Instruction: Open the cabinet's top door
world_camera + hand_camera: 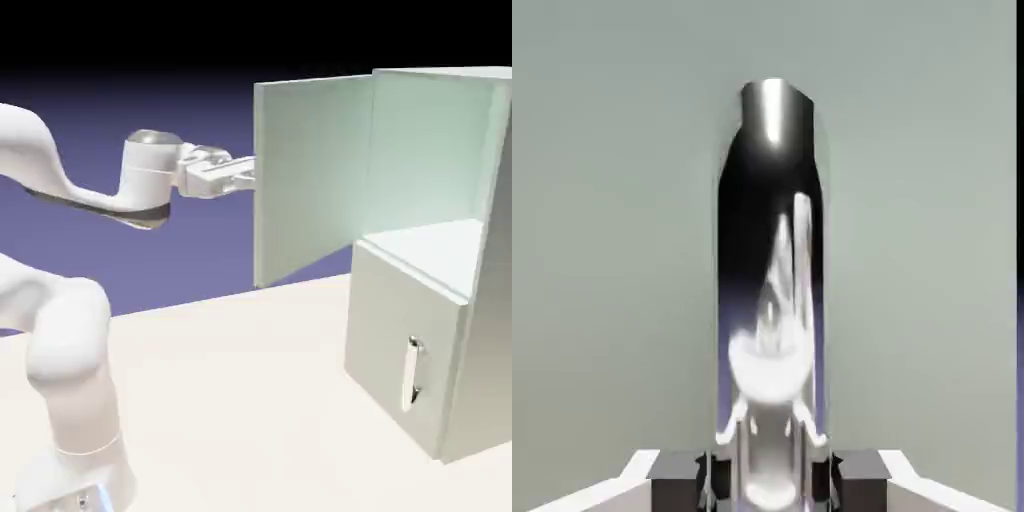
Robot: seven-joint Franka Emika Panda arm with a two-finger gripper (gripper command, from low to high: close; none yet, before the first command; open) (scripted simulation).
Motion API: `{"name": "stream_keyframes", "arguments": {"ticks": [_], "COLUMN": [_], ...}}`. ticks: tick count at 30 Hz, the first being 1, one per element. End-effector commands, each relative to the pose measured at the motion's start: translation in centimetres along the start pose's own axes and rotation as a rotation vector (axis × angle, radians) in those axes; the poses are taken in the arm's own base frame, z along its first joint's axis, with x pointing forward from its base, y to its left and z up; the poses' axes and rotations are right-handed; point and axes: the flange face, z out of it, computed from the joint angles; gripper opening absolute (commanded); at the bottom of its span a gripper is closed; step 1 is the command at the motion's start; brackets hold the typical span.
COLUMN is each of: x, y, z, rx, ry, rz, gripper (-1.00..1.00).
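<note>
Inside, the cabinet (480,190) shows bare; top door (310,180) swung wide

**Nothing to read here**

I find no writing, label, brand, number or sign on anything I can see. The top door (312,175) is a plain grey-green panel, and the cabinet (480,300) walls and the shorter lower door (400,340) are equally bare. Up close in my hand view, the silver handle (774,280) between my fingers (677,480) carries only blurred reflections, no marking. My own white arm (60,340) shows no logo or lettering either, and the table (230,400) is an unmarked pale surface.
</note>
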Motion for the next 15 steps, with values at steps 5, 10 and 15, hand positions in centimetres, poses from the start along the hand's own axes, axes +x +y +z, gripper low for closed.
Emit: {"name": "stream_keyframes", "arguments": {"ticks": [5, 10, 15], "x": [-1.6, -3.2, -4.4], "y": [-1.6, -3.2, -4.4], "z": [-3.4, -6.2, -7.8], "rx": [-0.098, -0.184, -0.238], "ry": [0.097, 0.183, 0.238], "rz": [0.000, 0.000, 0.000], "gripper": [-1.00, -1.00, 1.00]}}
